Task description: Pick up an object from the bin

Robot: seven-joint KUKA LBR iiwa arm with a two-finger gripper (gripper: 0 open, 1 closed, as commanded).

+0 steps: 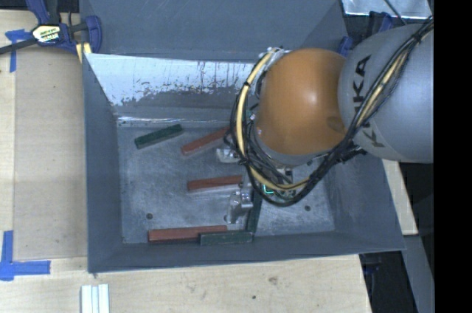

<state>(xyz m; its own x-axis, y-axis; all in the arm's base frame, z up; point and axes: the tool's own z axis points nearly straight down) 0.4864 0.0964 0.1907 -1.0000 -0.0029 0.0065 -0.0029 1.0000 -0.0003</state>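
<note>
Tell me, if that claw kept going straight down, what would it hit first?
Probably the brown bar in the middle of the bin: its right end lies between the gripper's open fingers. How far above it they are is unclear.

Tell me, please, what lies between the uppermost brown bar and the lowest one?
A third brown bar, its right end by the gripper, in the camera view.

Your bin is grey, its back wall paler with dark, rusty streaks. You have a dark green stick at back left and a second green stick at front. Reddish-brown are the back brown stick, the middle brown stick and the front brown stick. The wrist cover is orange, the arm silver with black lettering, and the cables black and yellow.
</note>
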